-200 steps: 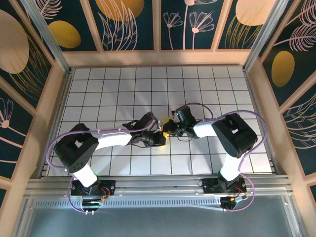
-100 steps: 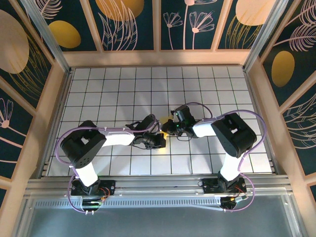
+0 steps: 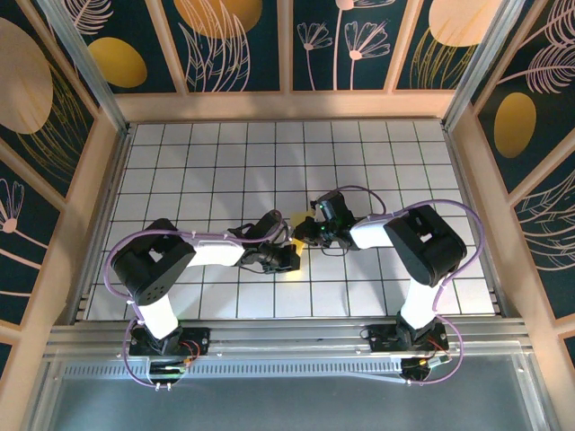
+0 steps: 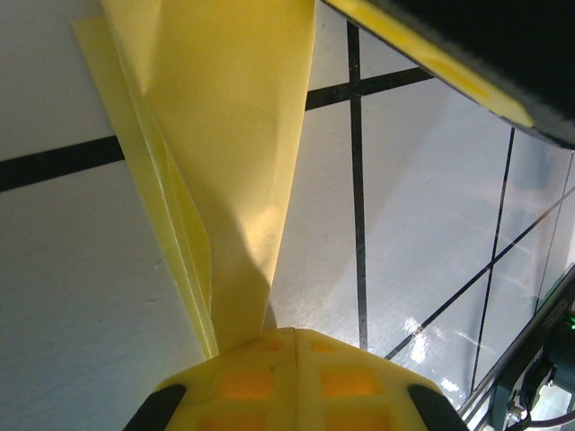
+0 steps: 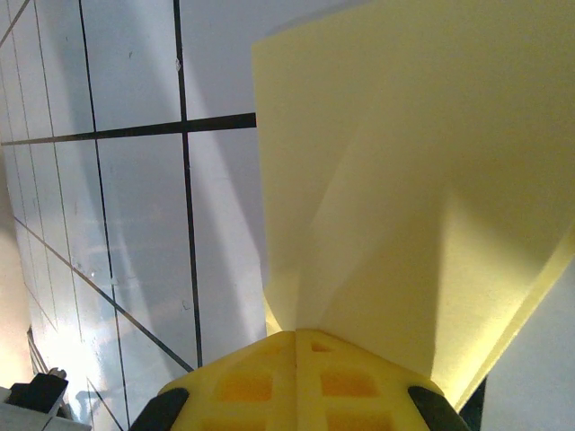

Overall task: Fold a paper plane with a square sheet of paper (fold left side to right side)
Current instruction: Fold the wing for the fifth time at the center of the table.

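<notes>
mid-fold, i think — left gripper [image 4: 295, 339] at 7 o'clock, right gripper [image 5: 296, 334] at 3, both pinching the yellow paper [image 4: 225, 135] — next, left side over right.

Overhead from behind, wrist cameras close-up — both on paper [image 4: 225, 135]

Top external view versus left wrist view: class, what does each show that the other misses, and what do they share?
Top external adds: the left arm and right arm meeting mid-table, and the patterned walls. Left wrist adds: the paper close up, with its creases and layered edge, pinched in the shut left tool. Shared: yellow paper and the table's black grid lines.
</notes>
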`<move>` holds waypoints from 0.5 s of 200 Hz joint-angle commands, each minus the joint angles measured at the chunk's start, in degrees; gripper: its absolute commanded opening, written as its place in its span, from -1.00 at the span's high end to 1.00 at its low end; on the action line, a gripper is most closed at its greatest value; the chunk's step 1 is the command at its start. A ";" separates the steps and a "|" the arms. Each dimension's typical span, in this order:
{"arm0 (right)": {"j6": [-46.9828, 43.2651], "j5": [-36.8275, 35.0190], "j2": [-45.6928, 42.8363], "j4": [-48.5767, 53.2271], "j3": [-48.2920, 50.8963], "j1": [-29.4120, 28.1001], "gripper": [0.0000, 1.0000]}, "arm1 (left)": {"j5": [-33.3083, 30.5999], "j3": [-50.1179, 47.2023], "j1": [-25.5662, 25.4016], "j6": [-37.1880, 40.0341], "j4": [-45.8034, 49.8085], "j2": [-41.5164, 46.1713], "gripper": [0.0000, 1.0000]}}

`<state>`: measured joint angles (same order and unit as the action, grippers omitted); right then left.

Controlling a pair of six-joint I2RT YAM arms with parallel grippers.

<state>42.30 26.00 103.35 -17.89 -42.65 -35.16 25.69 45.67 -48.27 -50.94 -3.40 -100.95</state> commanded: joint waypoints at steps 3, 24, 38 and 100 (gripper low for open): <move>-1.70 -3.24 3.70 7.96 1.26 -0.92 1.00 | 0.32 -1.01 0.37 -0.92 0.54 -0.51 0.92; -1.67 -3.31 3.87 8.05 1.26 -0.99 1.00 | 0.55 -1.35 0.37 -1.02 0.17 -0.61 0.92; -1.75 -3.41 3.81 8.21 1.29 -0.96 1.00 | 0.84 -1.62 0.41 -1.17 -0.07 -0.83 0.92; -2.09 -4.03 4.06 9.35 0.74 -0.96 1.00 | 0.59 -3.92 0.29 -1.66 -0.71 -0.66 0.92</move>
<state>41.91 25.98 103.50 -17.12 -43.09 -35.22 25.93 44.12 -48.23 -51.37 -6.07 -100.92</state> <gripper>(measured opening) 0.051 0.046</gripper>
